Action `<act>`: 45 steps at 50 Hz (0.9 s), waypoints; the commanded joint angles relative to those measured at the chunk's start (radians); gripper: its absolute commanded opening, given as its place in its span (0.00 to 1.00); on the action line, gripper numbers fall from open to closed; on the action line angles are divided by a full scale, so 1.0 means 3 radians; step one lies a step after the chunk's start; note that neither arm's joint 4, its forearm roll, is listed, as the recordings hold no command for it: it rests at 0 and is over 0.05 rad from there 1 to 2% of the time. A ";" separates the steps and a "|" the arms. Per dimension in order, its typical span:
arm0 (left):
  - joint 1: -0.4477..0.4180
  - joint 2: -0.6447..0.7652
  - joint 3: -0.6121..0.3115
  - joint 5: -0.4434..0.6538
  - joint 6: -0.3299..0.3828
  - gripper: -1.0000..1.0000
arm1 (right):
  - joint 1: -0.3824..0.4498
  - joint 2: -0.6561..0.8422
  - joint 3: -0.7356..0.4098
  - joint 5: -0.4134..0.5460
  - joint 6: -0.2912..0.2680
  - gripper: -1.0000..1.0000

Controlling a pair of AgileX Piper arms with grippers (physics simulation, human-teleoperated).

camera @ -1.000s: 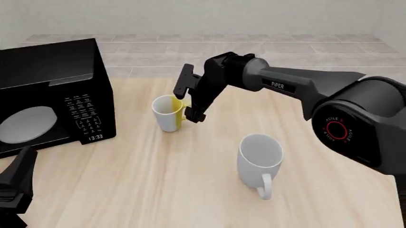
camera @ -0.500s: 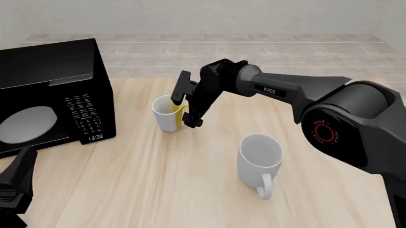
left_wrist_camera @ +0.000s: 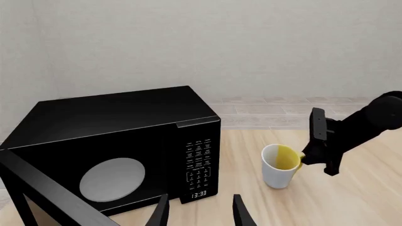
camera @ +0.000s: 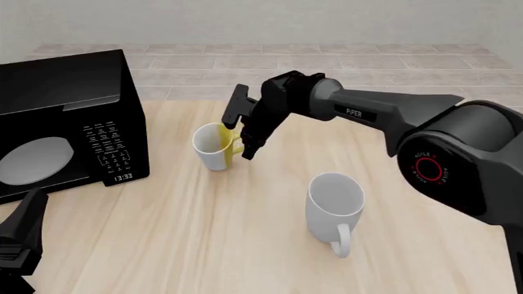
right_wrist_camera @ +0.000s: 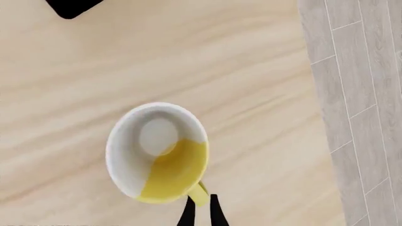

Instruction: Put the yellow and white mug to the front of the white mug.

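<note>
The right gripper sits at centre frame in the front view, its dark fingers pinched narrow on the yellow handle of the yellow and white mug. In the right wrist view the two fingertips close in on the handle at the bottom edge, with the mug seen from above, half white and half yellow inside. The mug looks tilted, its mouth leaning to the left of the front view; whether its base touches the table I cannot tell.

The white mug stands upright in the lower right of centre, handle toward the bottom of the frame, well apart from the held mug.

Over on the left, the black microwave fills the upper left of the front view, clock reading 13:33. The left gripper peeks in at the bottom of the left wrist view, fingers spread apart and holding nothing, pointing at the microwave with the mug off to the right.
</note>
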 commanded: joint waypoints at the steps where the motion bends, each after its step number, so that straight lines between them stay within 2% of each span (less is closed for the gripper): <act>1: 0.0000 0.0000 0.0000 0.0000 0.0000 1.00 | 0.0056 0.0034 0.0115 0.0022 -0.0042 0.00; 29: 0.0000 0.0000 0.0000 0.0000 0.0000 1.00 | -0.0014 -0.0283 0.0270 -0.0047 -0.0124 0.00; 45: 0.0000 0.0000 0.0000 0.0000 0.0000 1.00 | -0.0090 -0.0493 0.0334 -0.0046 -0.0078 0.00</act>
